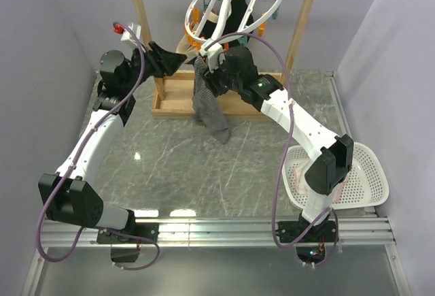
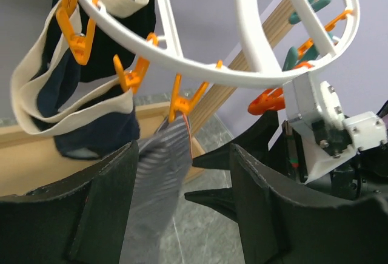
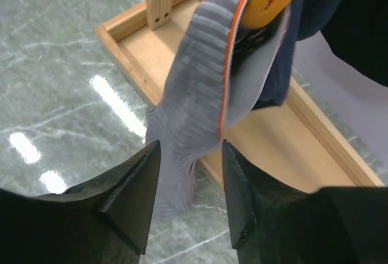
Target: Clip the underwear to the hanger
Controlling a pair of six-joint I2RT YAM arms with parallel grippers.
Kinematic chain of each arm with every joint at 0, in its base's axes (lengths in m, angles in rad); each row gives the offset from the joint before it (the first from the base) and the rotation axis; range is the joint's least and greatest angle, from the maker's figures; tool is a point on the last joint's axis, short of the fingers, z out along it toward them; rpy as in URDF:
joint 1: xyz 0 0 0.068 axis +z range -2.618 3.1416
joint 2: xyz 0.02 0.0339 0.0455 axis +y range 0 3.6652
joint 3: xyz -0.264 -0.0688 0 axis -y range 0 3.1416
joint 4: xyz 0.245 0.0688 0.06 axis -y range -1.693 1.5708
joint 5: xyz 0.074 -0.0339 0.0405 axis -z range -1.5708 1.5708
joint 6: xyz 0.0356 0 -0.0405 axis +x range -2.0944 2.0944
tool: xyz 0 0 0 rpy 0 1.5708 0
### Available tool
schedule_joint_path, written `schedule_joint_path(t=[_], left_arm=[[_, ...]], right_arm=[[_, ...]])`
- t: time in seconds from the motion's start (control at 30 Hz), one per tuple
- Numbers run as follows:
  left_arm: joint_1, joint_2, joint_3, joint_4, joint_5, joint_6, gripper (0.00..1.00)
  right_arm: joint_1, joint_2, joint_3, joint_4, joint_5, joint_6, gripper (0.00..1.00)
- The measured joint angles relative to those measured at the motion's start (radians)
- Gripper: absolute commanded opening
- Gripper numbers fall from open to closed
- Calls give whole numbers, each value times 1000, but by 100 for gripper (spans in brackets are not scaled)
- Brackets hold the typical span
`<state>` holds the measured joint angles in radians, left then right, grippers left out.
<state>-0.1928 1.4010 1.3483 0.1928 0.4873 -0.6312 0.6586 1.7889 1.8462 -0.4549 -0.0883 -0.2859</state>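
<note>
The underwear (image 2: 156, 176) hangs from an orange clip (image 2: 182, 103) on the hanger (image 2: 200, 73), with the left claw (image 2: 182, 155) and the right claw (image 3: 190, 148) both open.

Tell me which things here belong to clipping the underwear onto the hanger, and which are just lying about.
For the job: grey striped underwear, white ring hanger, orange clip holding the underwear.
Just lying about: wooden frame, dark navy garment, white basket.
</note>
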Motion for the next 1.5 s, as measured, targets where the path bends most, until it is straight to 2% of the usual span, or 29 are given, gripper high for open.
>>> schedule_joint_path(t=[0.2, 0.37, 0.5, 0.63, 0.7, 0.93, 1.07, 1.17, 1.2, 1.33, 1.37, 1.43, 1.47, 1.5], left_arm=[[5, -32, -85, -26, 14, 22, 68], [5, -59, -183, -43, 64, 93, 70], [1, -78, -276, -35, 117, 150, 69], [-50, -68, -300, -47, 93, 204, 76], [-116, -61, -300, -48, 25, 228, 77], [-453, 10, -320, -43, -423, 260, 81], [-512, 118, -293, -65, -605, 224, 82], [-522, 228, -208, -112, -728, 175, 81], [-523, 269, -165, -134, -772, 155, 79], [-520, 370, -49, -179, -879, 98, 60], [-518, 378, -41, -180, -893, 89, 41], [-511, 380, -40, -185, -909, 80, 28], [-508, 380, -41, -182, -911, 83, 17], [-505, 380, -42, -180, -909, 88, 12]], right_arm=[[0, -57, -71, 0, -65, 17, 59], [-15, -209, -228, 17, -161, 92, 59], [-77, -353, -393, 47, -234, 193, 59], [-172, -430, -544, 95, -285, 309, 58], [-211, -421, -578, 108, -298, 357, 57], [-319, -279, -584, 155, -328, 483, 53], [-357, -215, -583, 182, -336, 533, 53], [-377, -182, -567, 194, -349, 555, 53], [-383, -166, -555, 204, -354, 564, 53], [-397, -117, -513, 239, -391, 591, 52], [-400, -105, -503, 248, -405, 597, 52], [-404, -87, -491, 267, -430, 608, 52], [-404, -81, -489, 274, -441, 611, 51], [-405, -77, -489, 279, -456, 613, 51]])
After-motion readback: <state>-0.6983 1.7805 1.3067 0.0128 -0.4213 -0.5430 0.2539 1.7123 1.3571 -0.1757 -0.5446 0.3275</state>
